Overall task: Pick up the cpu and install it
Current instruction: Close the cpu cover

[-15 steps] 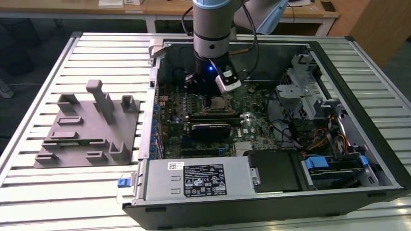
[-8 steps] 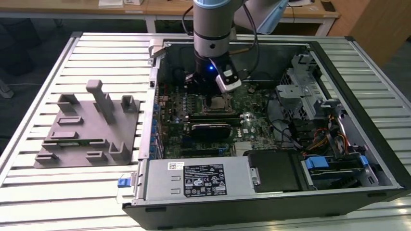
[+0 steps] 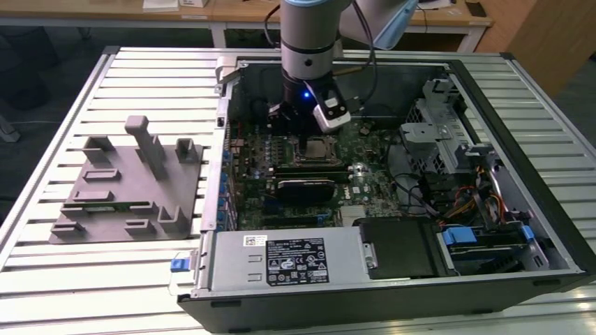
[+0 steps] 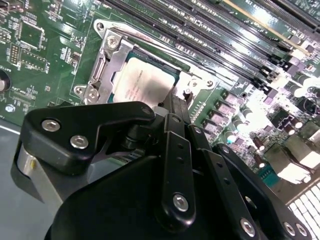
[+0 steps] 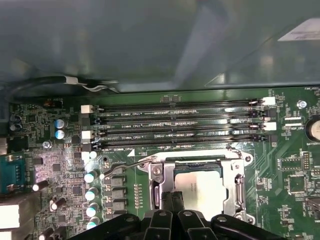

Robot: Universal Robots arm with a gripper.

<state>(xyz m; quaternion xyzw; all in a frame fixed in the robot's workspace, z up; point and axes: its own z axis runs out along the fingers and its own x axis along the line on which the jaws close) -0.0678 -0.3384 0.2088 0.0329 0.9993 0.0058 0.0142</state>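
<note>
Slatted metal surface [image 3: 56, 125] is carrying an open computer case [image 3: 279, 307] lying on its side, and a grey moulded fixture [image 3: 102, 225] is resting just beside the case's edge on the exterior view's left. The arm is reaching straight down into the case, with open board showing around it and the case walls standing well apart from the wrist. The cpu [image 5: 205, 182] is sitting flat inside the socket frame [image 5: 236, 187], its silver top facing up and the frame's metal edges running along its sides. The end effector [image 5: 170, 197] is hanging over the cpu's near edge, its fingers closed together and gripping nothing; whether they are touching the chip cannot be told. Long memory slots [image 5: 175, 125] are lying near the socket, between it and the case wall.
</note>
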